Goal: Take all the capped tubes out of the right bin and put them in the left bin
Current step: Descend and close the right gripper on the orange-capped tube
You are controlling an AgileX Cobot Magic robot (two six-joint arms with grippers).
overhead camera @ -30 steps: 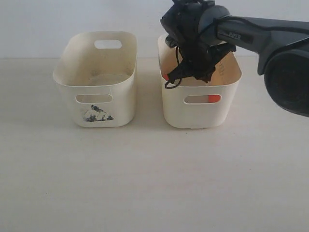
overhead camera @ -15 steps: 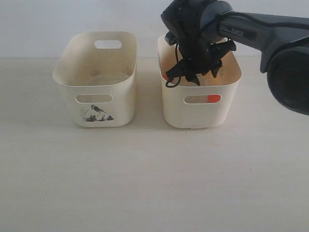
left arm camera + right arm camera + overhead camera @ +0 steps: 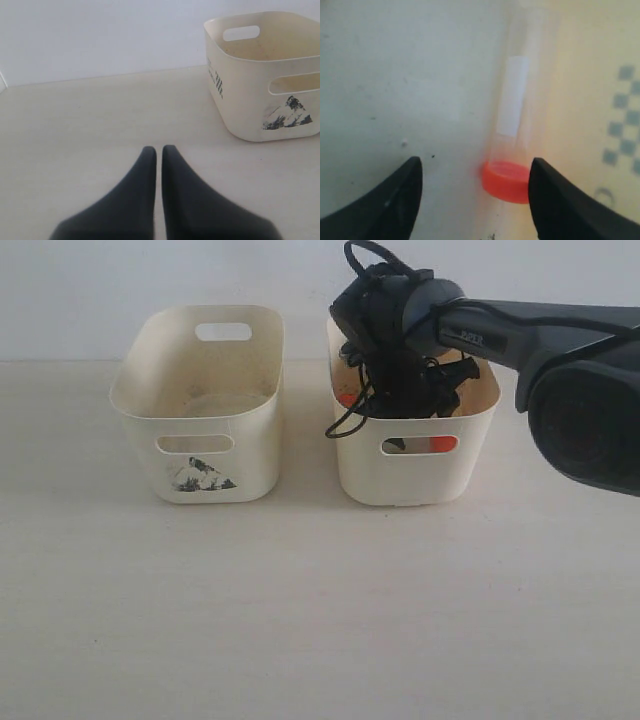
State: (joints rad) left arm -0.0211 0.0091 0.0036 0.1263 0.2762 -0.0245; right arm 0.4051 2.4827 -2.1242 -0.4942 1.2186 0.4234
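The left bin (image 3: 200, 475) and the right bin (image 3: 415, 480) stand side by side on the table (image 3: 300, 620), near each other but not touching. The right gripper (image 3: 405, 405) reaches in from the right and sits down inside the right bin. On that bin's floor a capped tube (image 3: 512, 100) lies along a wall, between the spread fingers (image 3: 395, 195), its cap end just beside one of them. A second capped tube (image 3: 437, 444) lies behind the bin's front slot. The left gripper (image 3: 159, 150) sits over the table, apart from the left bin.
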